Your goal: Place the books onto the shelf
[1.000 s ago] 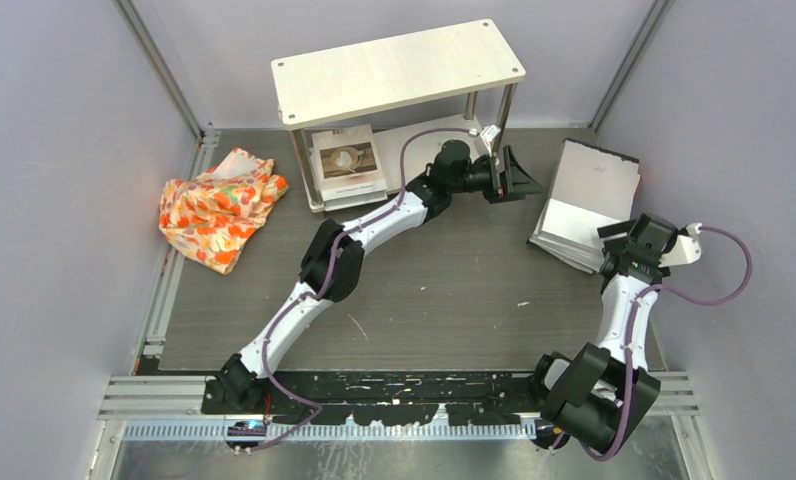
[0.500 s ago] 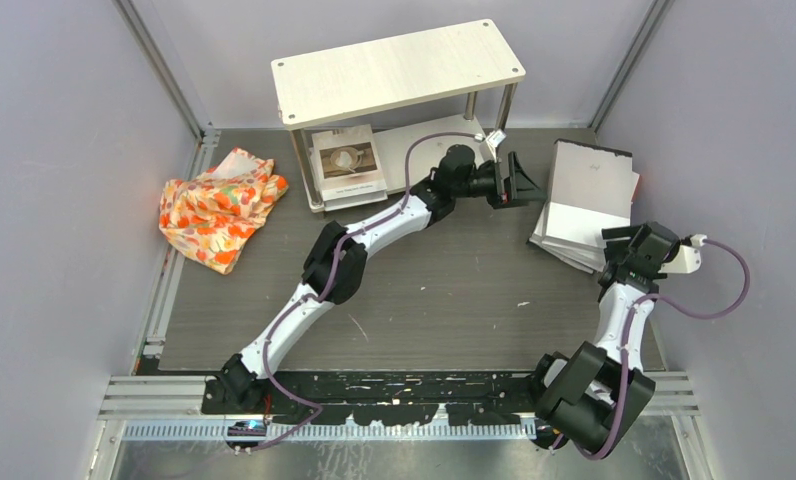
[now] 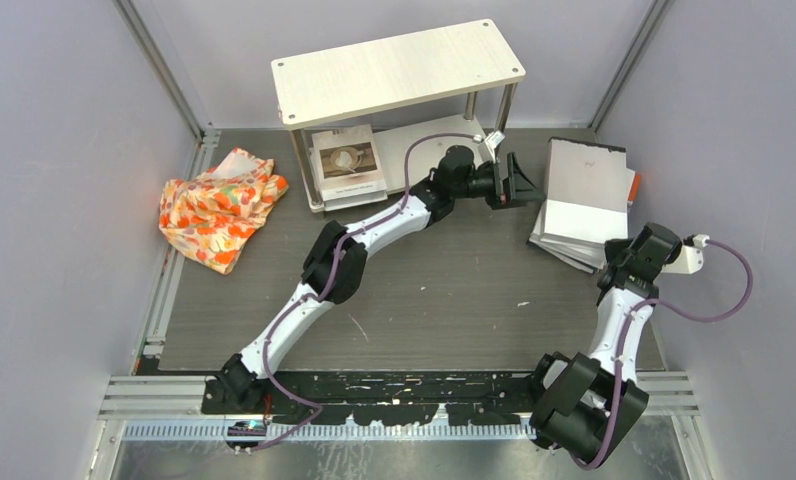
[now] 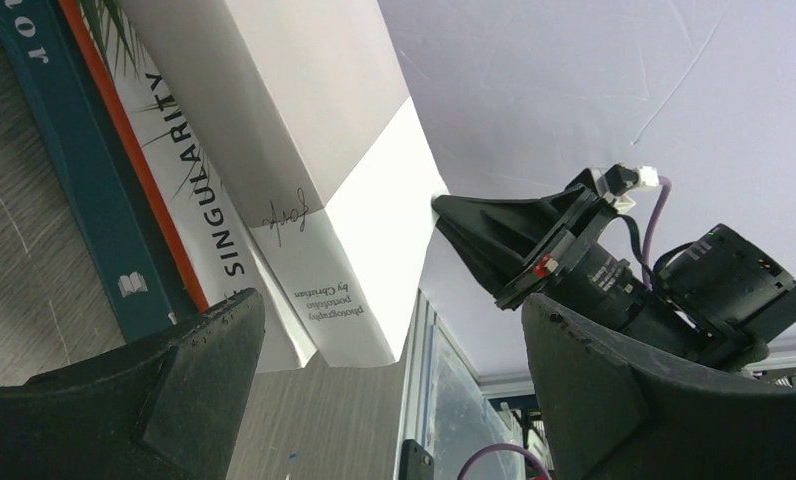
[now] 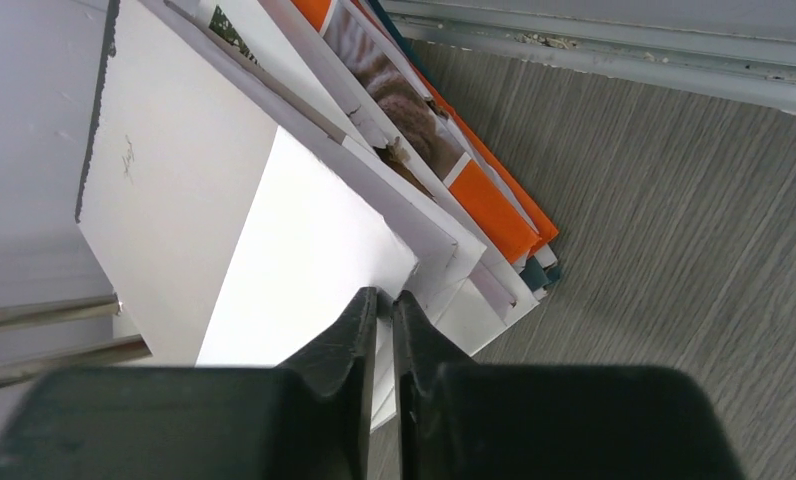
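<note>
Pinching the near corner of the grey-white book (image 3: 584,185) with the right claw (image 5: 385,300), clamped on it atop the stack (image 3: 554,243) at the table's (image 3: 444,290) right. Held the left claw (image 3: 522,181) wide apart just beside that stack. Farther back, found the coffee-cup book (image 3: 347,160) lying on the shelf's (image 3: 394,70) lower board.

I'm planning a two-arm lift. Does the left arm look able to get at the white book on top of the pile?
Probably yes: the left gripper, jaws wide, faces the white book with only bare table between. The right gripper pinches its far corner, clear of that side.
</note>
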`<state>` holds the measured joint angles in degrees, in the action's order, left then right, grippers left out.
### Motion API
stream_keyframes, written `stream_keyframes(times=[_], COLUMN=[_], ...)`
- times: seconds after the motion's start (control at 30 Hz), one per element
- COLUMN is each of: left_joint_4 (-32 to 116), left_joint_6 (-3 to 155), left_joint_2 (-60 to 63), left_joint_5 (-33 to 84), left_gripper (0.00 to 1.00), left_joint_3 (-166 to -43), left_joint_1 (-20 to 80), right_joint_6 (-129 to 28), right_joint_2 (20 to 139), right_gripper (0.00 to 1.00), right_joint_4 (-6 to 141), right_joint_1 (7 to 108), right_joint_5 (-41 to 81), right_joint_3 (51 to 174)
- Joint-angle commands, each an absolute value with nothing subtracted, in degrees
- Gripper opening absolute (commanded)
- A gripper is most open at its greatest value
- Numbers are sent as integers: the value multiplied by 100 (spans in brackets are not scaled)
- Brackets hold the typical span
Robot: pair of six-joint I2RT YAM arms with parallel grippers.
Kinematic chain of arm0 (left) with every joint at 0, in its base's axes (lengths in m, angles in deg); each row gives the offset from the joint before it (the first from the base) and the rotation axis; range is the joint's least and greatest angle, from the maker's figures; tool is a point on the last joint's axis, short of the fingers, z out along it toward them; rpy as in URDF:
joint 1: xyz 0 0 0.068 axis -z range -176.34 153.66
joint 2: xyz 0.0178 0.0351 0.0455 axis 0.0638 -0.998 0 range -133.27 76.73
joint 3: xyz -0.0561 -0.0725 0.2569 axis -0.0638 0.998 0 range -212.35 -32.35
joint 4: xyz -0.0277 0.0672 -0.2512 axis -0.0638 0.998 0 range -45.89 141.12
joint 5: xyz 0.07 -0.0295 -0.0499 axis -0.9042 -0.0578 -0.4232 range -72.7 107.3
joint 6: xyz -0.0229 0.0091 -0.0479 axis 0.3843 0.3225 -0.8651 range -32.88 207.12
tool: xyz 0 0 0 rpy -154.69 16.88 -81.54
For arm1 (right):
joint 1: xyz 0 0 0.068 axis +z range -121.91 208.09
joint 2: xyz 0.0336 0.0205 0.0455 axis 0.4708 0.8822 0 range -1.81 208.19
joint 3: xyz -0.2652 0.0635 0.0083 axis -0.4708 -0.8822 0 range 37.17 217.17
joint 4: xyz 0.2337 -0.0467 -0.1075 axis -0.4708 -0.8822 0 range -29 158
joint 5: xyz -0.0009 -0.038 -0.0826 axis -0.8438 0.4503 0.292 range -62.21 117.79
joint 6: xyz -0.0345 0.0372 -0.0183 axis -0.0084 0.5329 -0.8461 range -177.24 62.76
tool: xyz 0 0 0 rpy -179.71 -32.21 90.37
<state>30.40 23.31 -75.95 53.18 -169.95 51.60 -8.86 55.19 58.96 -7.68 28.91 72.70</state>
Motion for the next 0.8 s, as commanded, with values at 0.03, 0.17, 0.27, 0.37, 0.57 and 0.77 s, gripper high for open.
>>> stream_keyframes(times=[0.03,0.17,0.27,0.37,0.57,0.77], left_joint_4=[2693,2625,2565,2492,2227,1894], left_joint_6=[2480,2469,2466,2450,2281,2137], left_joint_2=[-7430,-7356,-7277,-7193,-7138,-7018], left_joint_5=[5409,5398,5402,5383,5354,5312], left_gripper=[100,100,100,100,100,100], left_joint_3=[-16843,-16705,-16567,-16435,-16304,-16029], left_joint_1=[5165,5156,5140,5117,5068,5026], right_joint_6=[-931,-906,-850,-807,-755,-645], right_joint_2=[5392,5338,5265,5145,4708,4559], right_gripper=[6,1,1,1,13,1], right_joint_4=[5951,5926,5904,5807,5504,5237], right_joint_1=[-775,-775,-777,-772,-772,-777], right_joint_5=[2859,2862,2625,2566,2438,2192], right_joint_3=[7374,7390,7396,7412,7394,7501])
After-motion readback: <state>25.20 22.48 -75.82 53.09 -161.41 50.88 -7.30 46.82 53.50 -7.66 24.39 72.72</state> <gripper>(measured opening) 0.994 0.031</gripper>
